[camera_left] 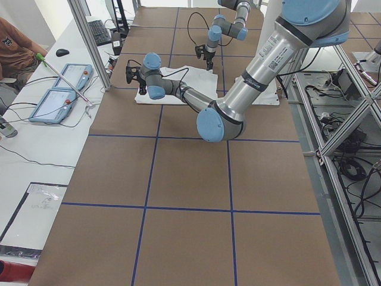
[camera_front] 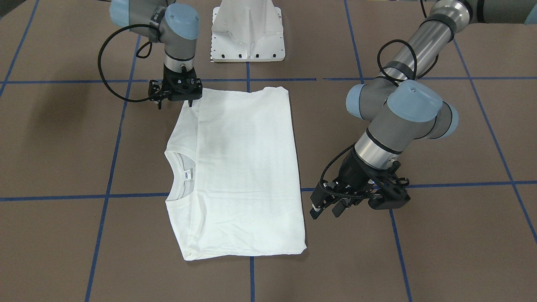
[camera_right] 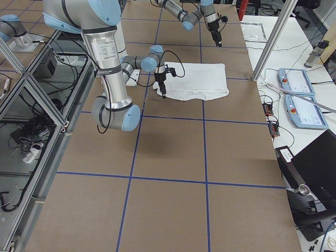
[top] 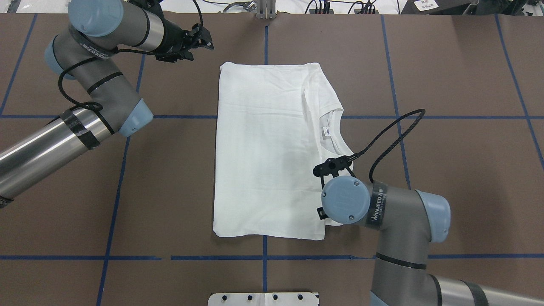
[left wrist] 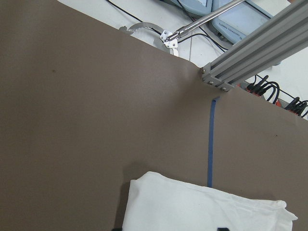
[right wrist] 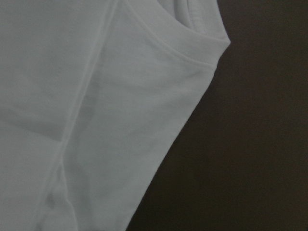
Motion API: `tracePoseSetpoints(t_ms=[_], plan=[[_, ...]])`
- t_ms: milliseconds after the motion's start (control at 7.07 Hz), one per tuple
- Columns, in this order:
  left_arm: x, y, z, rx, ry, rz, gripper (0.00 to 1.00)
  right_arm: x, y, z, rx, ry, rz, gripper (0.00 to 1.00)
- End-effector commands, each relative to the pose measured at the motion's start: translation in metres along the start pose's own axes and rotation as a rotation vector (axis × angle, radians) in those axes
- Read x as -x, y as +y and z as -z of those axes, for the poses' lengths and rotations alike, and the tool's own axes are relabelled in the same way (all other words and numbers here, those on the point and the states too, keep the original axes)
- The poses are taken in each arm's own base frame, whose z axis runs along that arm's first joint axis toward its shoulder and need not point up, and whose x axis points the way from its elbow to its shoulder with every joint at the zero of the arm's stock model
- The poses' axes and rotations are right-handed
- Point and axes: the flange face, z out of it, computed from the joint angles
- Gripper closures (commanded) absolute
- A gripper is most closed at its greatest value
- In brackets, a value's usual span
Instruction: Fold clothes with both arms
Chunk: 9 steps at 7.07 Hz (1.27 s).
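Note:
The clothes, one white T-shirt (camera_front: pixel 247 167) (top: pixel 263 148), lie flat on the brown table, folded into a rectangle. The ribbed collar (camera_front: pixel 178 176) and neck label (top: pixel 326 131) face the robot's right. My right gripper (camera_front: pixel 176 102) hangs straight down over the shirt's shoulder corner nearest the robot's base. No finger shows in its wrist view, only cloth (right wrist: pixel 120 120) and table top close below, and it looks open. In the overhead view its wrist (top: pixel 345 199) hides it. My left gripper (camera_front: pixel 325 214) (top: pixel 207 38) is open with nothing in it, beside the shirt's far hem corner (left wrist: pixel 207 207).
The white pedestal base (camera_front: pixel 247 37) stands at the robot's side of the table. Blue tape lines (camera_front: pixel 109 167) cross the brown surface. An aluminium frame post (left wrist: pixel 255 57) rises at the far edge. Control tablets (camera_left: pixel 59 89) lie on the side bench, with a person (camera_left: pixel 18 50) beside it.

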Motion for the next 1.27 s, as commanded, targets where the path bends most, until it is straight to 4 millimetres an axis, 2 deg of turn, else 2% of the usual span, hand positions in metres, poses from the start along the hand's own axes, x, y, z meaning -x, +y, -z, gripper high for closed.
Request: tracePoseSetpoints(t_ms=[0, 283, 707, 1131], plan=[[0.001, 0.0, 0.001, 0.0, -0.001, 0.0, 0.28, -0.006, 0.0, 0.018, -0.008, -0.036, -0.04, 0.0], [0.003, 0.003, 0.003, 0.001, 0.002, -0.001, 0.28, 0.013, -0.008, 0.038, -0.027, -0.105, -0.329, 0.0], [0.004, 0.003, 0.003, 0.002, -0.001, 0.002, 0.28, 0.052, 0.013, 0.039, -0.014, -0.253, -0.93, 0.0], [0.005, 0.004, 0.004, 0.001, 0.0, -0.001, 0.28, 0.072, 0.036, 0.033, -0.019, -0.268, -1.307, 0.01]])
